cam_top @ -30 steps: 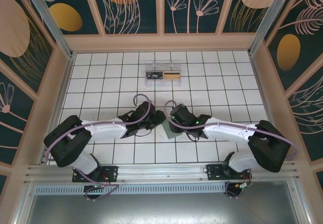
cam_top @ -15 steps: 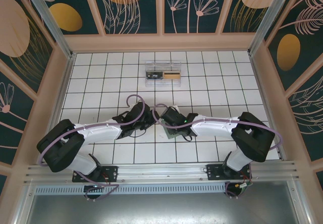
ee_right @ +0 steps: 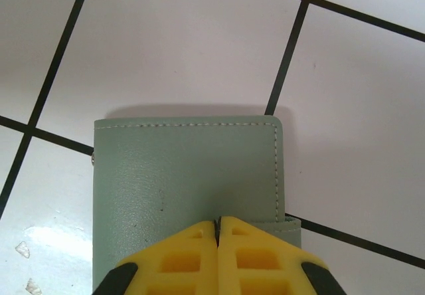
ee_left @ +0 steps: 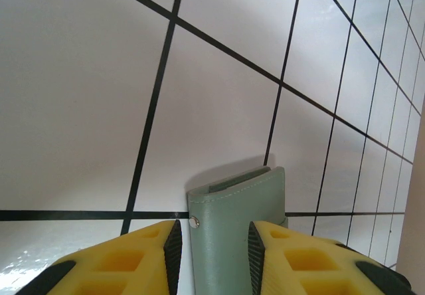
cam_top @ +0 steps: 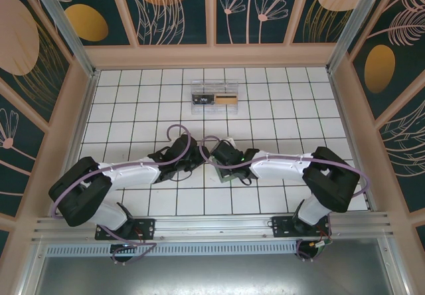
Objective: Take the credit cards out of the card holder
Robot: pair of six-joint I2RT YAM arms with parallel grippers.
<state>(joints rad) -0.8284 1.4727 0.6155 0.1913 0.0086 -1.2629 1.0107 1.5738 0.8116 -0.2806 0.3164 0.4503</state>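
Moved: since a sec ago the right arm has swung in twd centre and its fingers have snapped together; the left arm has drawn back a little.
Right gripper (ee_right: 218, 225): pads pressed flat against each other, tips down on the card holder (ee_right: 186, 169) cover; I see nothing between them.
Left gripper (ee_left: 212, 242): jaws partly apart, the holder's cover w/ its snap stud showing in the gap (can't tell if the pads touch it).
Holder position: folded, flat on the tiles, near-centre, beneath the right wrist in my top view.
Credit cards (cam_top: 226, 99): a tan one and a black one side by side in the clear box (cam_top: 214, 88), far-centre, well apart from both arms.
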